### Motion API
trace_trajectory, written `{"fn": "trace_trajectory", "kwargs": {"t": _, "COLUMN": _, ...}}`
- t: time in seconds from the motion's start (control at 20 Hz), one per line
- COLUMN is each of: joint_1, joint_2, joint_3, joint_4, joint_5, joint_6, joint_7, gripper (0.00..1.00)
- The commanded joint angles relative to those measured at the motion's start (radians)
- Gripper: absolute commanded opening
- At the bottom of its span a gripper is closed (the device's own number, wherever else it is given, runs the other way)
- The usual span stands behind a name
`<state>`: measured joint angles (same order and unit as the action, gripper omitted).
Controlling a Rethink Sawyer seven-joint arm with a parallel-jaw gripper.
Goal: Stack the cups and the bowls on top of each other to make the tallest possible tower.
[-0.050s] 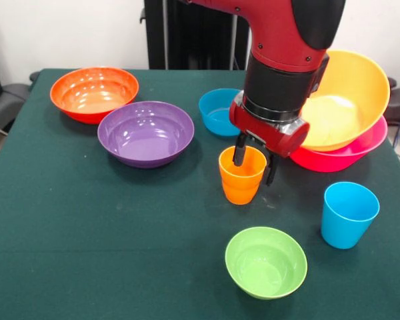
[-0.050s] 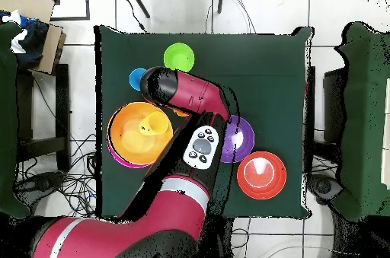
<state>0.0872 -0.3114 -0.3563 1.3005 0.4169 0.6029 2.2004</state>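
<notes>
My gripper (image 1: 255, 163) hangs open over the orange cup (image 1: 241, 180), which stands upright on the cloth. One finger (image 1: 240, 150) dips into the cup's mouth and the other sits just outside its right wall. Behind it on the right, the large orange bowl (image 1: 347, 100) leans nested in the hot pink bowl (image 1: 347, 159). The overhead view shows a yellow cup (image 2: 156, 124) lying inside that orange bowl (image 2: 129, 139). A sky blue cup (image 1: 348, 213) stands to the right, and a lime green bowl (image 1: 267, 261) sits near the front.
A purple bowl (image 1: 145, 133) and a red-orange bowl (image 1: 93, 93) sit at the left. The small blue bowl (image 1: 217, 110) lies just behind the gripper. All rest on the green cloth of the table (image 1: 87, 233). In the overhead view my arm (image 2: 190, 110) covers the table's middle.
</notes>
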Motion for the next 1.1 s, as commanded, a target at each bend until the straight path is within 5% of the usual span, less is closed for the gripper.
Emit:
{"fn": "trace_trajectory", "kwargs": {"t": 0.05, "joint_1": -0.012, "joint_2": 0.070, "joint_3": 0.081, "joint_4": -0.025, "joint_5": -0.076, "joint_6": -0.113, "joint_7": 0.052, "gripper": 1.00}}
{"fn": "trace_trajectory", "kwargs": {"t": 0.4, "joint_1": -0.019, "joint_2": 0.123, "joint_3": 0.086, "joint_4": -0.059, "joint_5": -0.070, "joint_6": -0.167, "joint_7": 0.051, "gripper": 1.00}}
{"fn": "trace_trajectory", "kwargs": {"t": 1.1, "joint_1": -0.016, "joint_2": 0.109, "joint_3": 0.088, "joint_4": -0.042, "joint_5": -0.066, "joint_6": -0.171, "joint_7": 0.039, "gripper": 1.00}}
